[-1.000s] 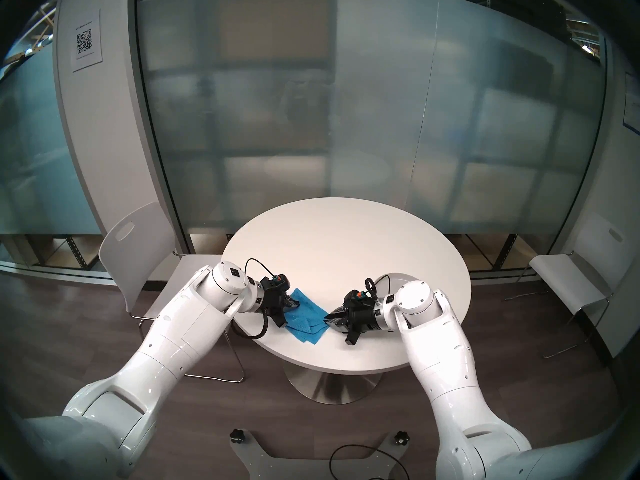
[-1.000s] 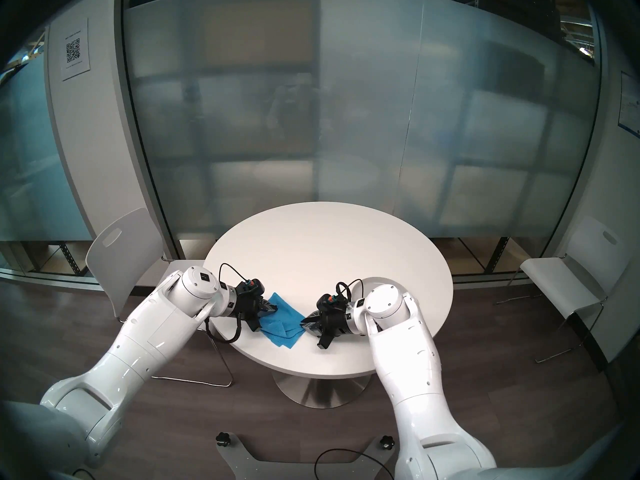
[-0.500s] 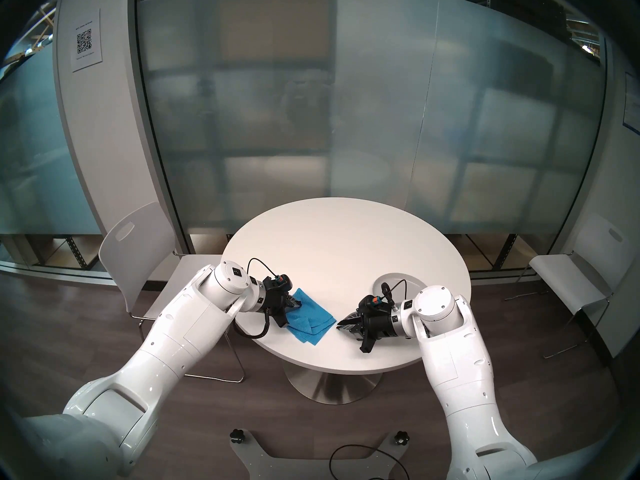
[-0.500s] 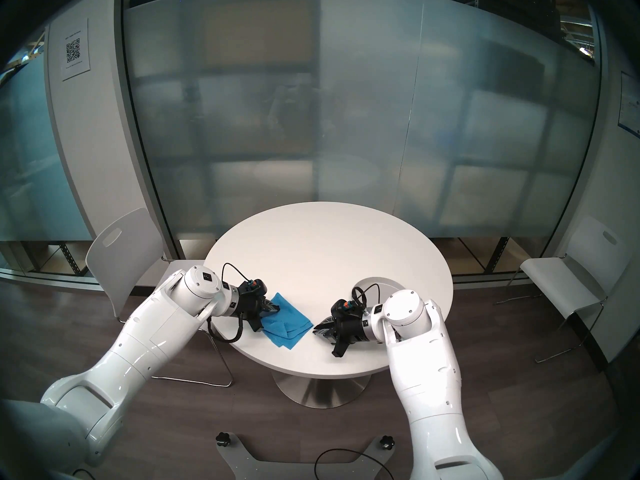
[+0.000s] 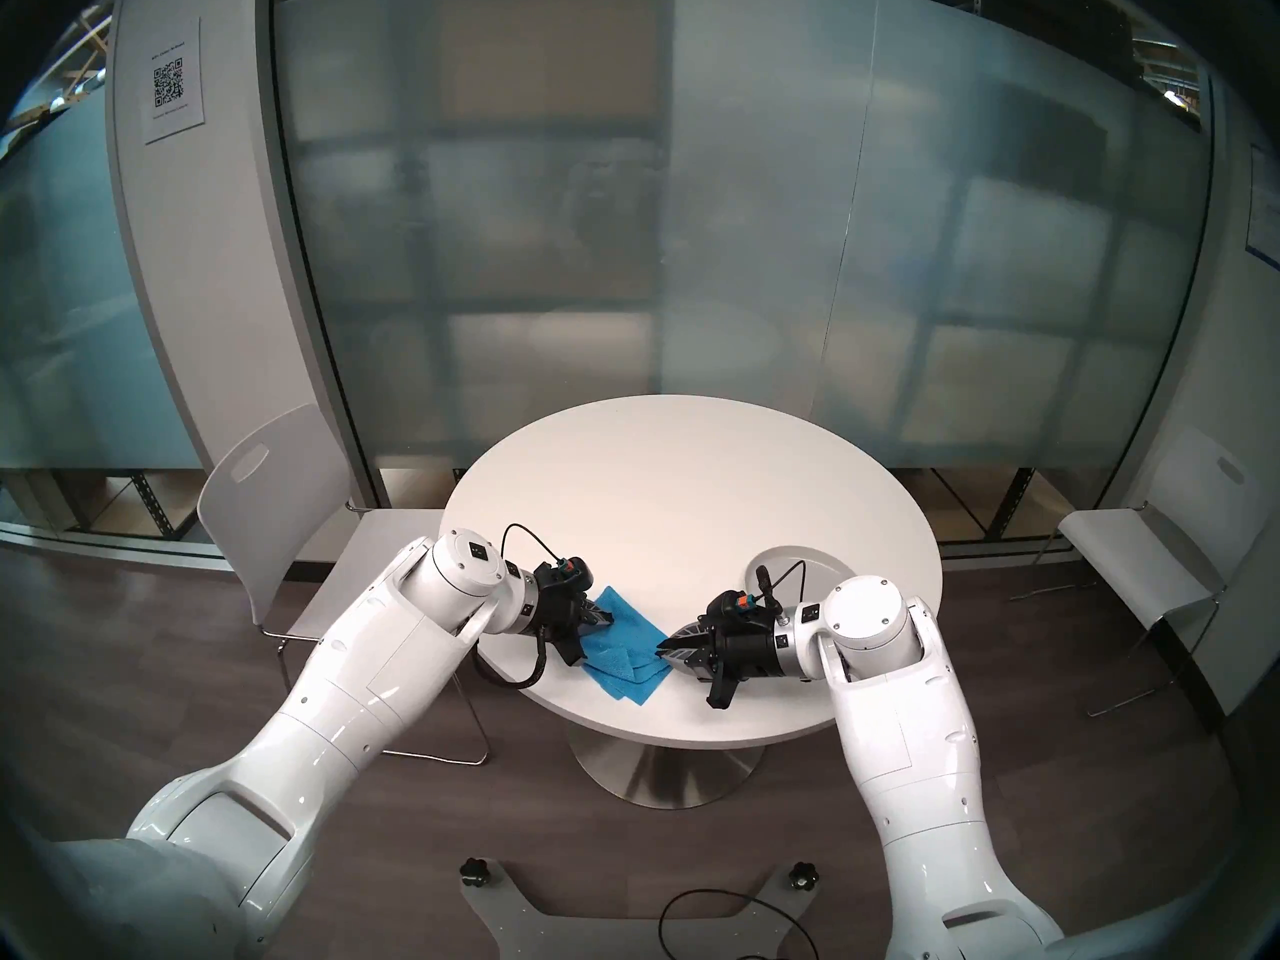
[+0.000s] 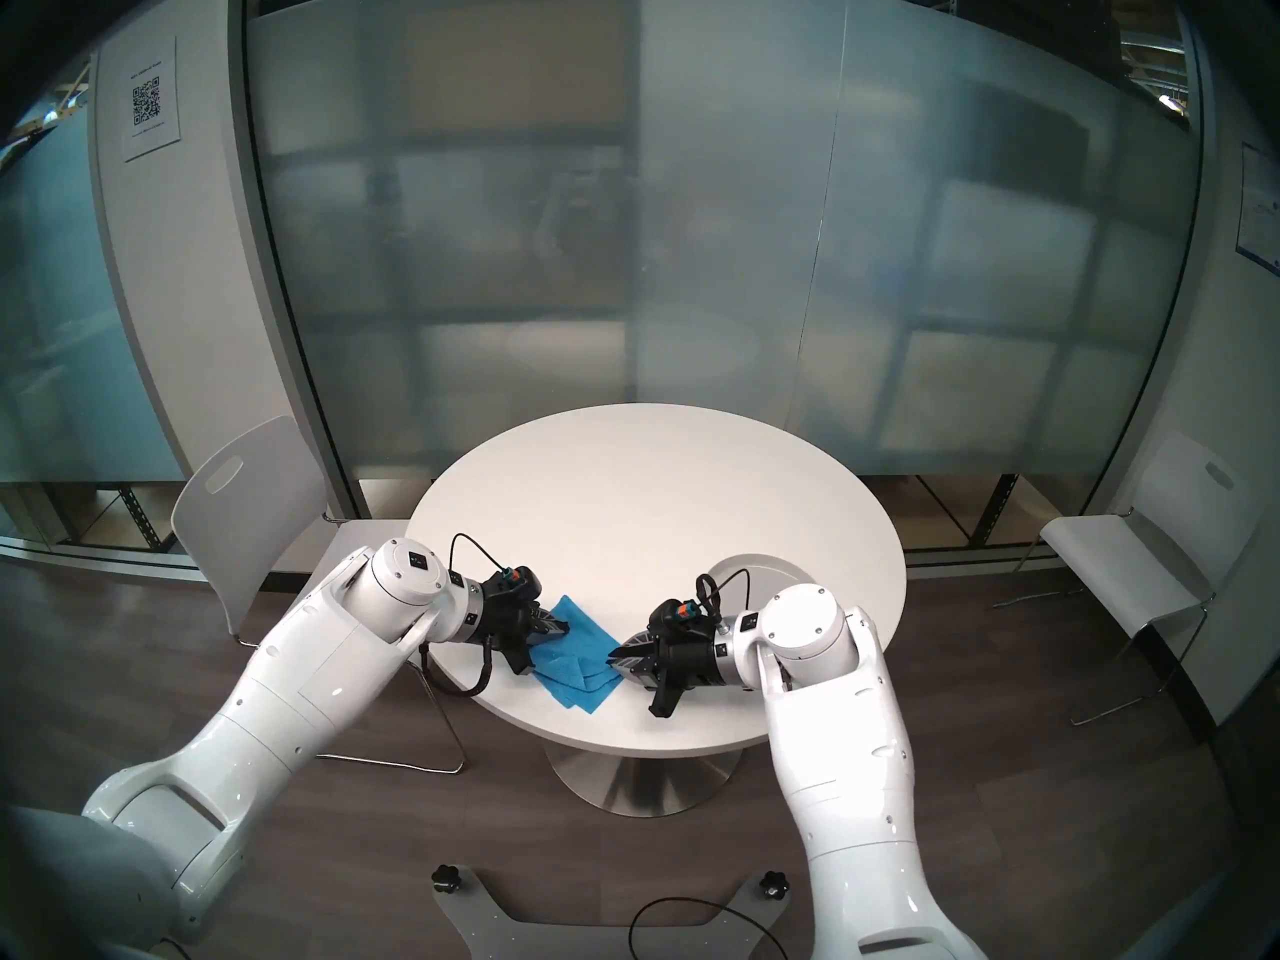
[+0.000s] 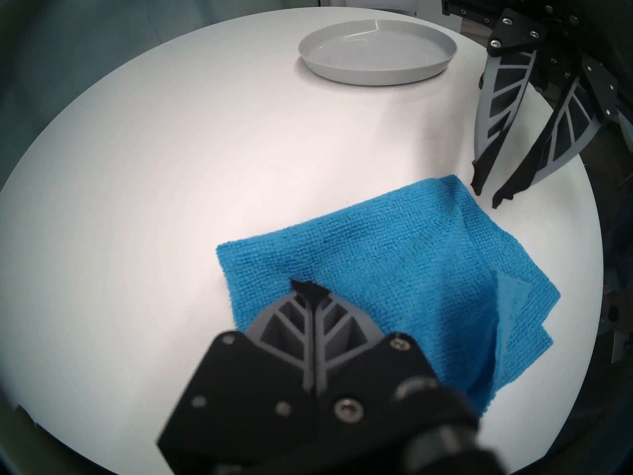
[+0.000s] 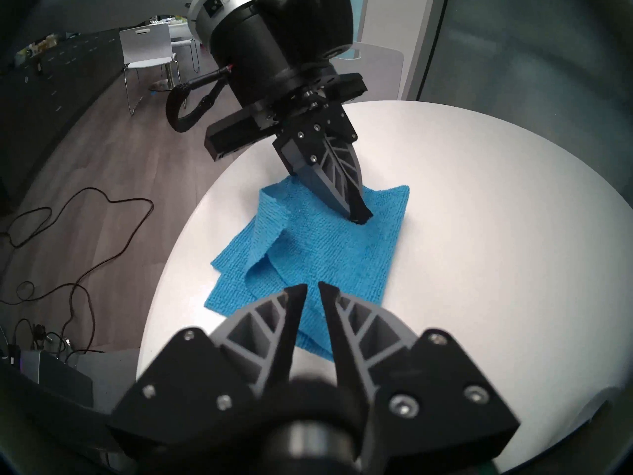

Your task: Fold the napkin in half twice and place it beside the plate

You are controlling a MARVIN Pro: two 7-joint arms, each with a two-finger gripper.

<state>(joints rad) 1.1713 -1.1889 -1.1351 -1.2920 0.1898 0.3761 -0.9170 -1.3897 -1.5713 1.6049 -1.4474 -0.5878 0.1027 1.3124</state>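
Two pincers flank the blue napkin (image 7: 404,275) near the surface's (image 5: 692,467) front edge: the left pincer (image 7: 310,287), clenched empty, pins its corner, likely anchoring it, while the right pincer (image 8: 313,285), slightly parted, hovers by the opposite corner. The plate (image 7: 359,49) sits rightward, well apart.

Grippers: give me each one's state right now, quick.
Left gripper: shut, tips pressed onto the blue napkin, not pinching it.
Right gripper: slightly open, empty, tips at the napkin's edge.
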